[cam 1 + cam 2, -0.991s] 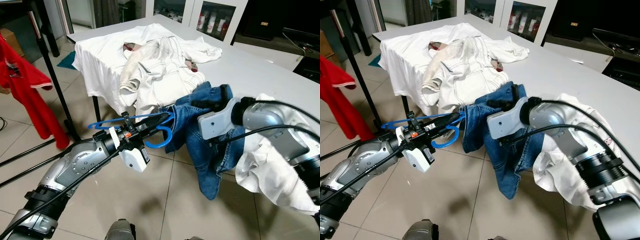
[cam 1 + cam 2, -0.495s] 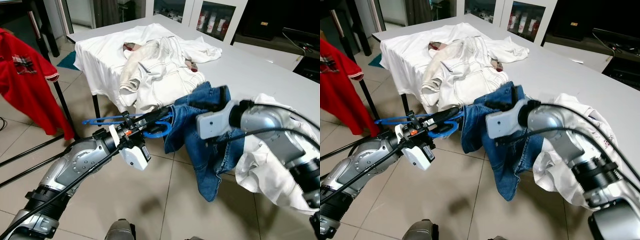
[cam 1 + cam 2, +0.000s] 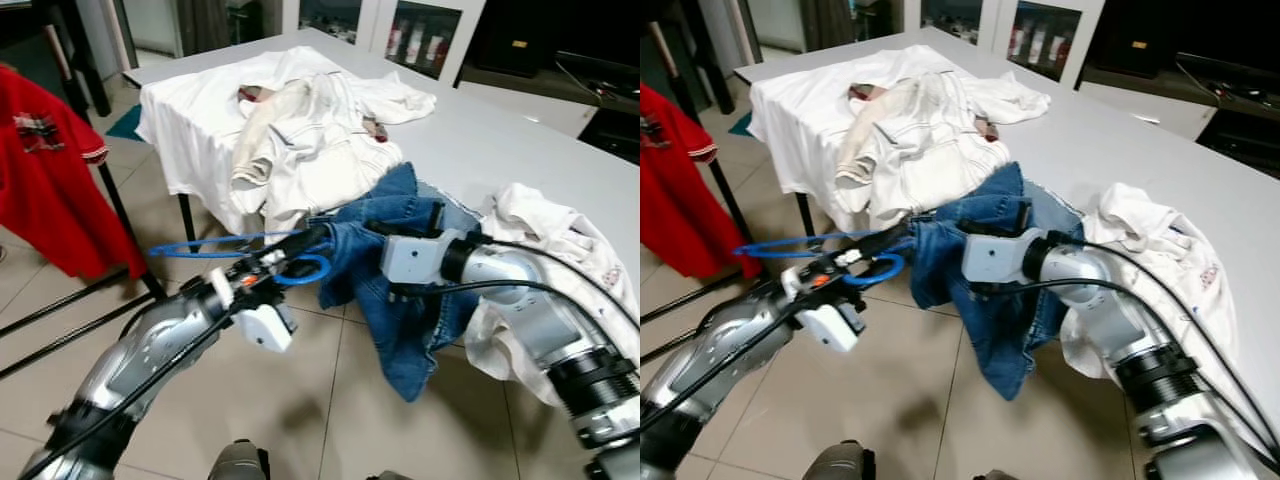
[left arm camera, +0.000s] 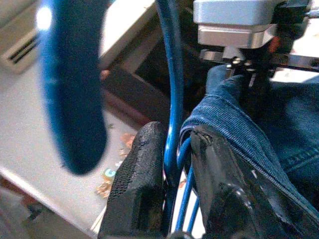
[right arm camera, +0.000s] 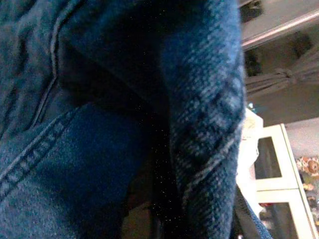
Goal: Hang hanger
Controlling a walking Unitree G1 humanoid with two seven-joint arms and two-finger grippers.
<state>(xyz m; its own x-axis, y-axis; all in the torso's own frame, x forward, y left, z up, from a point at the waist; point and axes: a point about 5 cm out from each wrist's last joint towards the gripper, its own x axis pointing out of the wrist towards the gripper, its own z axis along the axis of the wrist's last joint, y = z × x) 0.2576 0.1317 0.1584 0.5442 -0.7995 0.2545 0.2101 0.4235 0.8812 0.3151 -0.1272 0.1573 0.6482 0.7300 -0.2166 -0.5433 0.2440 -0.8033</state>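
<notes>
The right claw now sits lower, jeans clamped.

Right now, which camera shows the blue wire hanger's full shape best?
The left eye view: the blue wire hanger lies whole across the left pincer. The right eye view matches; the left wrist view gives only close wires between the fingers.

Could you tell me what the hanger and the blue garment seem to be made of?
Hanger: thin blue wire, probably plastic-coated metal, judging by its slim, smooth, glossy loops between the left gripper's fingers. Blue garment: denim, matte, with a visible twill weave and stitched seams, seen close in the right wrist view.
</notes>
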